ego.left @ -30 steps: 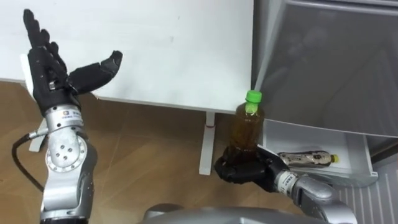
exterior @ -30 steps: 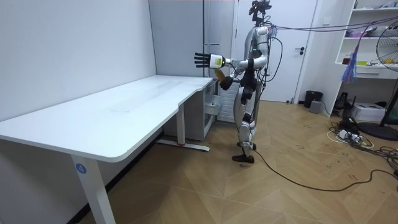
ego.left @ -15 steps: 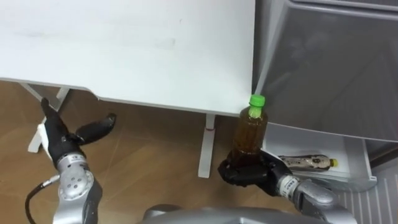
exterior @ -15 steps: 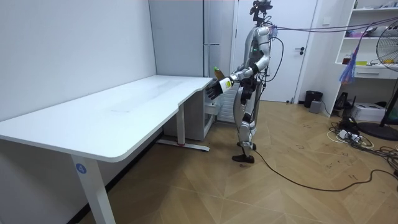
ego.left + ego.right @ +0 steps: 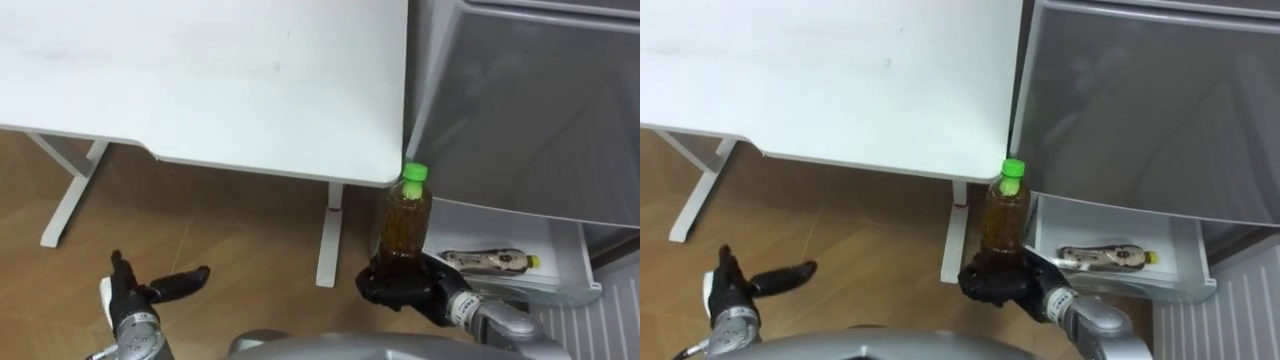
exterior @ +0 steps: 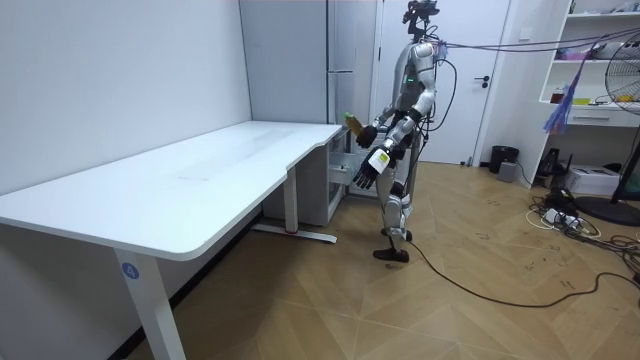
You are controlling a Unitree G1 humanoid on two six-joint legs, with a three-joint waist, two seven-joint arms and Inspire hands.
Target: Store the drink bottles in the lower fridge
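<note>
The right hand (image 5: 405,288) is curled round the foot of the bottle (image 5: 403,225), which it holds in the air in front of the desk (image 5: 250,80) edge and just left of the open drawer (image 5: 572,250) of the fridge (image 5: 530,110). The bottle looks full of brown drink, so probably fairly heavy, with smooth plastic walls that give a little. Held this low it may be top-heavy; a hold nearer the middle would be steadier. Its long axis stands nearly upright, green cap (image 5: 414,173) on top. A second bottle (image 5: 488,260) lies on its side in the drawer, cap toward the right. The left hand (image 5: 128,302) hangs low over the floor, fingers relaxed and empty.
</note>
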